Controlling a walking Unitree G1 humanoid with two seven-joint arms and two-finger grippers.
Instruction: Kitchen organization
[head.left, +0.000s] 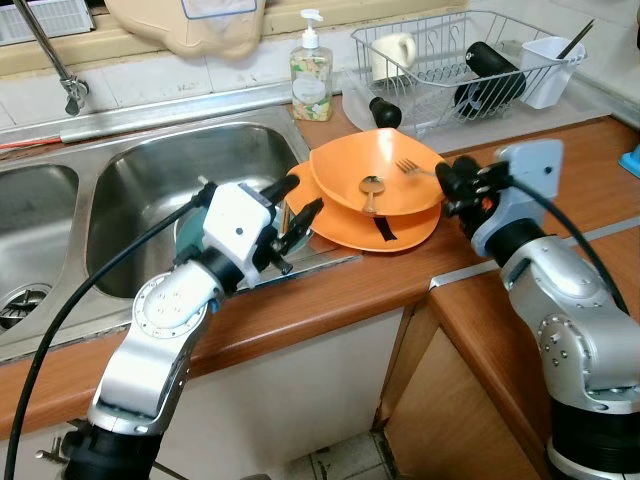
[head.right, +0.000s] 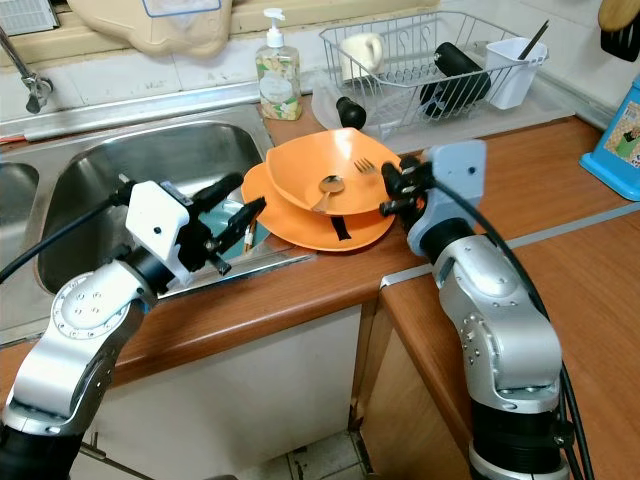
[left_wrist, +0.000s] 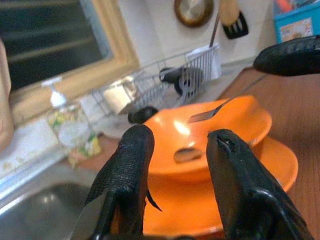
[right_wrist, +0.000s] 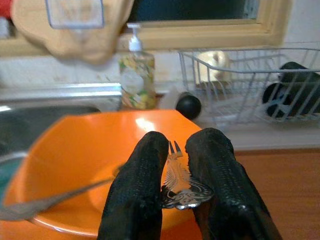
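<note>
Arms: my two are showing silver metal, rounded segments, round joint caps ringed with small screws.
Left gripper (head.left: 299, 210): white housing is carrying two long black fingers (left_wrist: 125, 175), textured rubbery pads.
Right gripper (head.left: 448, 184): pale grey-blue housing, same black textured fingers (right_wrist: 137, 190).
Cables: black ones are looping off both wrists.
Bases: black collars are ending each arm.

- The orange bowl (head.left: 378, 170) and plate (head.left: 400, 230) fill the counter corner, spoon (head.left: 370, 190) inside.
- Behind them the soap bottle (head.left: 311, 70) and dish rack (head.left: 460, 60) block the back.
- Sink basin (head.left: 150, 190) is roomy, and bare countertop (head.left: 590, 170) lies open to the right.
</note>
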